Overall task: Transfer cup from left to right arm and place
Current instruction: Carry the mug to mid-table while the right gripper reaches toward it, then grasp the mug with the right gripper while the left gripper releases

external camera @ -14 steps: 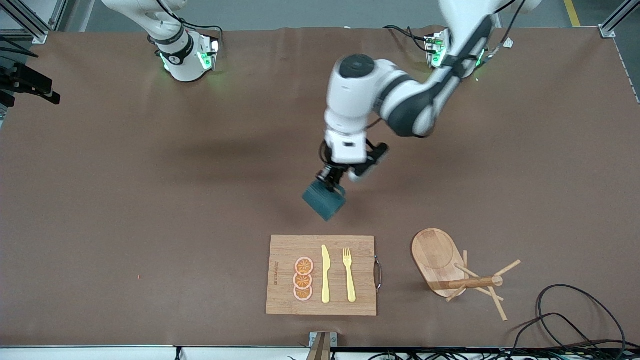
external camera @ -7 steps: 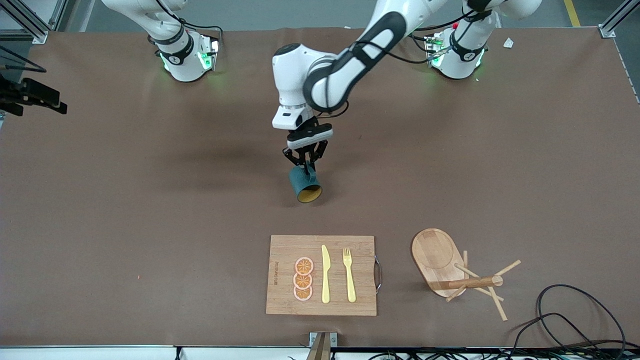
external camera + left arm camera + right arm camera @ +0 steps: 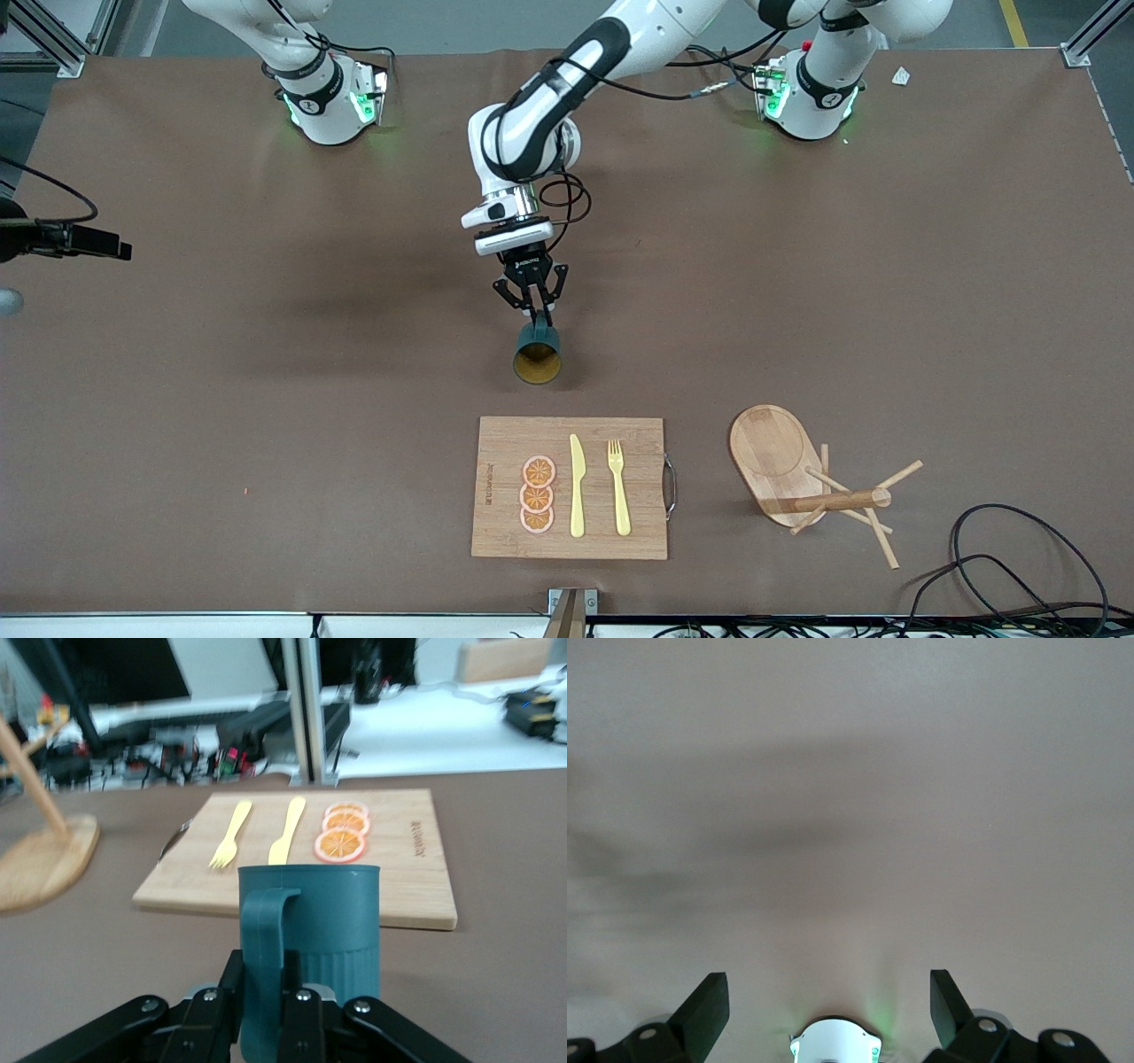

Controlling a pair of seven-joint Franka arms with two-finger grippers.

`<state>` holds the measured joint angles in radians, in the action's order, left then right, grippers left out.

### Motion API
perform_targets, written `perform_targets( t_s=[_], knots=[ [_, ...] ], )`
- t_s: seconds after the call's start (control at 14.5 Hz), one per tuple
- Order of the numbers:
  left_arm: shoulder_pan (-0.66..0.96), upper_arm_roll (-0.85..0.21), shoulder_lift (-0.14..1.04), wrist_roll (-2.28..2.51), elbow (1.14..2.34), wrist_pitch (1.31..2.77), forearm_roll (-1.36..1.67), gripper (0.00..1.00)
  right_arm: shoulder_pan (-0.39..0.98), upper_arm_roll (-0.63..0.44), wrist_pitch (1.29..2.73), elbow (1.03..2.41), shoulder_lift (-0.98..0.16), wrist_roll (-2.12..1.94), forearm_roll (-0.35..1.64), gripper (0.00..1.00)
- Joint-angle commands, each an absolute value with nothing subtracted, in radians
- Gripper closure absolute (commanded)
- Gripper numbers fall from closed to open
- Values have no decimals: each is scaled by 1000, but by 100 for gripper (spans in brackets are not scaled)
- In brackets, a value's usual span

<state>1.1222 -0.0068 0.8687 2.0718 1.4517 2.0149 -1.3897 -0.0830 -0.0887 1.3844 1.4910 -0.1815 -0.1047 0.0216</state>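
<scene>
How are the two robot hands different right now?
The left gripper is shut on the cup by its handle; the right gripper is open and holds nothing. The left gripper hangs over the table's middle, near the cutting board; the right gripper waits over bare table. Both have two dark fingers.

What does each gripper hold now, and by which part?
The left gripper holds the cup by its loop handle, above the table. The right gripper is open and holds nothing.
</scene>
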Motion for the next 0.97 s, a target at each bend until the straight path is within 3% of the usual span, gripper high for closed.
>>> perform_targets(
  t_s=[0.0, 0.41, 0.48, 0.62, 0.69, 0.9],
  knots=[
    [1186, 15, 984, 2220, 1381, 1932, -1585, 100, -86, -78, 1396, 1489, -170, -94, 34, 0],
    [1255, 12, 1117, 2428, 1377, 1754, -1824, 97, -43, -71, 1457, 1503, -173, -10, 124, 0],
    [1262, 12, 1126, 2447, 1378, 1737, -1825, 88, -17, -71, 1476, 1506, -181, 38, 135, 0],
    [1267, -4, 1115, 2509, 1379, 1732, -1796, 21, 52, -71, 1526, 1525, -198, 153, 137, 0],
    [1269, -12, 1115, 2558, 1381, 1724, -1784, 0, 81, -69, 1555, 1541, -201, 207, 140, 0],
    [1278, -80, 1066, 2565, 1390, 1614, -1604, 0, 155, -71, 1684, 1624, -207, 340, 173, 0]
  ],
)
